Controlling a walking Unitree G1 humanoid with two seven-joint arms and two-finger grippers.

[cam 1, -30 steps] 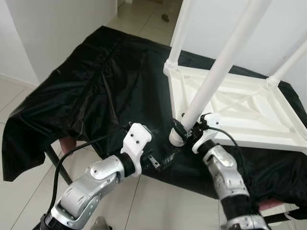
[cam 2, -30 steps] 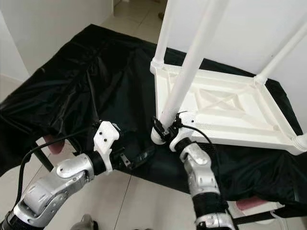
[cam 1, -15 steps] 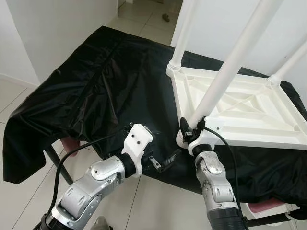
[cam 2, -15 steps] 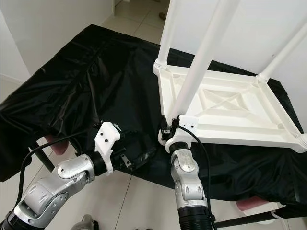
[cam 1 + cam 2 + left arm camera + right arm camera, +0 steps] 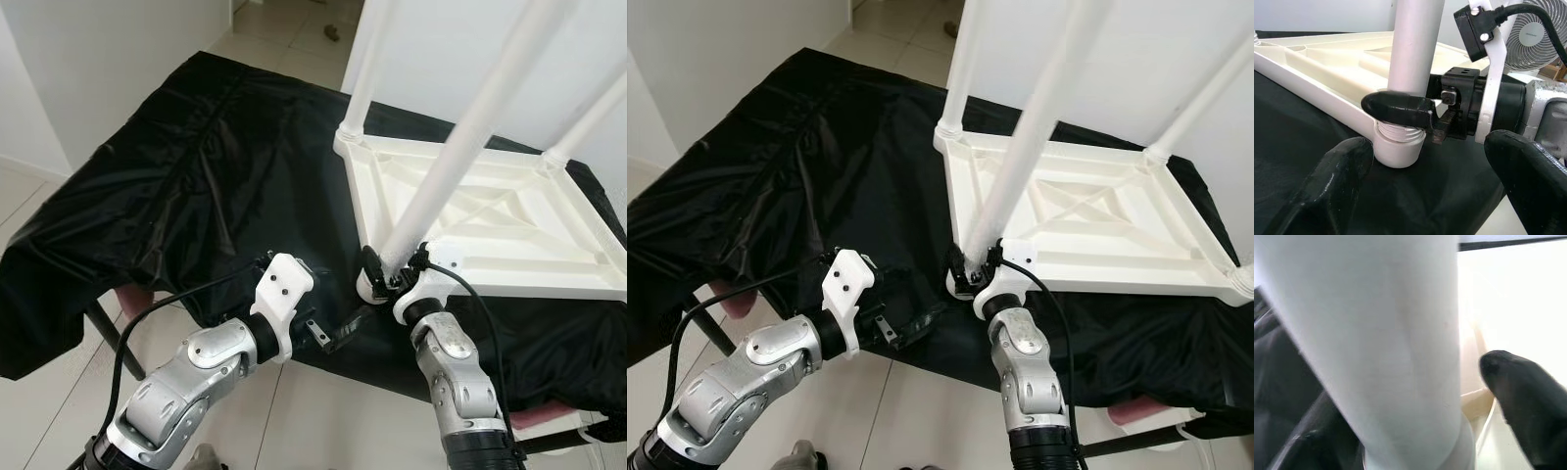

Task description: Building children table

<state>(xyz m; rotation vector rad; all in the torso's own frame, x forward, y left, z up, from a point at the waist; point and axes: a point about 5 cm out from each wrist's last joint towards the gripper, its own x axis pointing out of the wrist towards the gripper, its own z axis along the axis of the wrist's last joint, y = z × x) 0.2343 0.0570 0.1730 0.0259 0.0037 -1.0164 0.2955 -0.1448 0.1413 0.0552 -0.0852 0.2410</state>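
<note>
So my right gripper (image 5: 380,277) is open around the near table leg (image 5: 446,166) right at its socket, leg leaning up and away, while my left gripper (image 5: 338,331) hangs released just beside.

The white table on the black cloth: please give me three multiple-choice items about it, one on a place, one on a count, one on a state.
1. Where along the near leg is the right gripper?
A. at its base
B. at its top end
C. at its middle

2. How many legs stand on the table?
A. one
B. two
C. three

3. How is the left gripper?
A. open, holding nothing
B. shut on a leg
C. shut on the cloth

Answers:
1 A: the right gripper stands open around the near leg beside its corner socket.
2 C: three legs rise from the table.
3 A: the left gripper fingers stand apart above the cloth.
</note>
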